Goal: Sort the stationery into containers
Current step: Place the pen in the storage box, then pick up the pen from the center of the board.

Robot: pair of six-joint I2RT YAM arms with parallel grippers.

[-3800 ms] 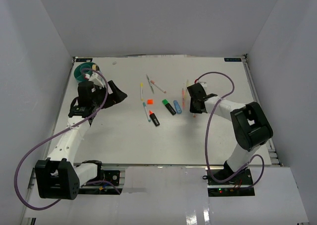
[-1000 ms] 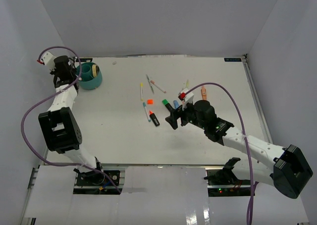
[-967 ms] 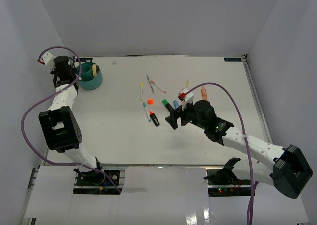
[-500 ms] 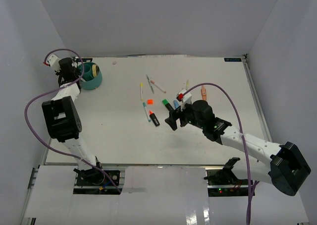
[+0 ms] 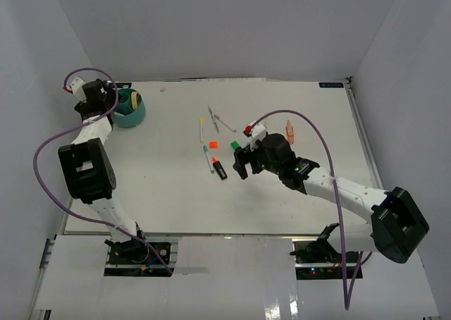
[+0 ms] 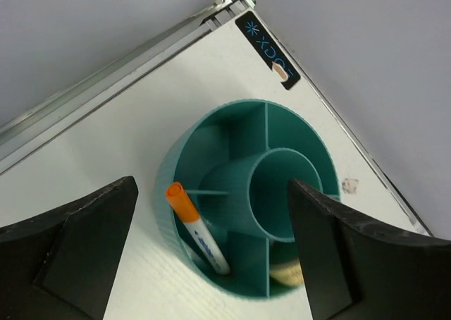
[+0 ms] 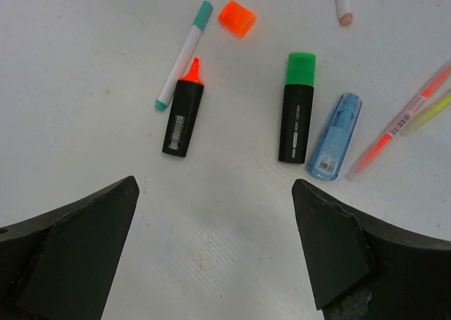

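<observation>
two arms, both w/ jaws spread wide & nothing pinched in either.

left gripper (image 6: 211, 187) hangs right above the teal organiser (image 6: 168, 193), which sits at the far-left corner of the table (image 5: 162, 193), close to the edge rail. the organiser is round w/ a centre tube & dividers making outer compartments. an orange-capped pen (image 6: 199, 230) leans in the near-left outer compartment, cap up at abt rim level, free of both fingers. a tan ring (image 6: 285, 273) shows partly in the next compartment to its right, low down.

right gripper (image 7: 215, 186) hovers over mid-table, above the loose stationery, touching none of it. ahead of its fingers, l to r:
- orange-tip highlighter (image 7: 183, 119), black body, uncapped, tip pointing away
- teal-ended pen (image 7: 183, 56) just beside that tip, slanted; can't tell if they touch
- orange cap (image 7: 237, 18) lying on its own, near the pen's far end
- green-cap highlighter (image 7: 296, 108), black body, capped
- blue highlighter (image 7: 335, 145) right against the green one's near end, tilted
- pink pen (image 7: 398, 126) & yellow pen (image 7: 431, 111) side by side at the r edge

a peach marker (image 5: 289, 128) lies well apart, further right on the table.
</observation>
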